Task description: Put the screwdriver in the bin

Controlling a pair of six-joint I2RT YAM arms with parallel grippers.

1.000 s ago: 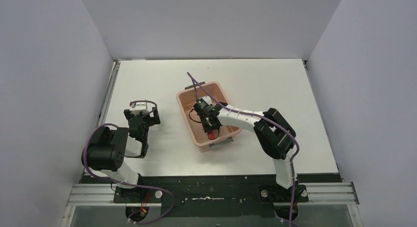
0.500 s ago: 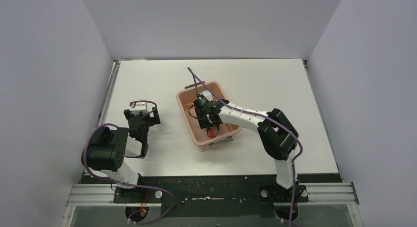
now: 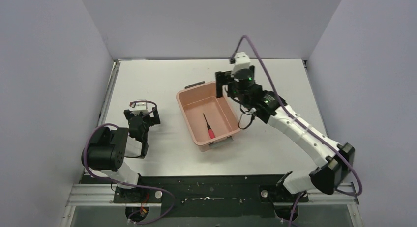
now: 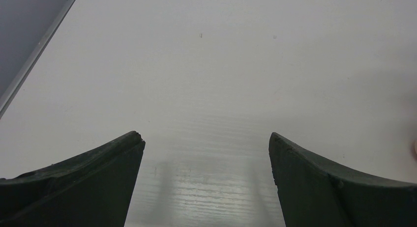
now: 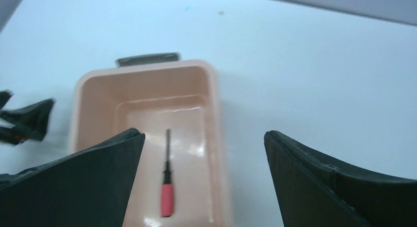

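Observation:
The screwdriver [image 3: 208, 127], with a red handle and a slim black shaft, lies flat on the floor of the salmon-pink bin [image 3: 183, 96] at mid-table, handle toward the near end. My right gripper [image 3: 223, 84] hangs open above the bin's far right corner, holding nothing. In the right wrist view the screwdriver [image 5: 166, 184] lies free inside the bin [image 5: 96, 92], between and well below my spread right gripper [image 5: 204, 138]. My left gripper [image 3: 141, 121] rests low at the left of the table. The left wrist view shows the left gripper [image 4: 206, 138] open over bare white tabletop.
The bin has dark grey handle clips [image 3: 195, 84] at its short ends. White walls close in the table on the left, the right and the back. A black rail runs along the near edge by the arm bases.
My right gripper was shut on the screwdriver down inside the bin. It has opened, left the screwdriver on the bin floor, and risen back toward the far right.

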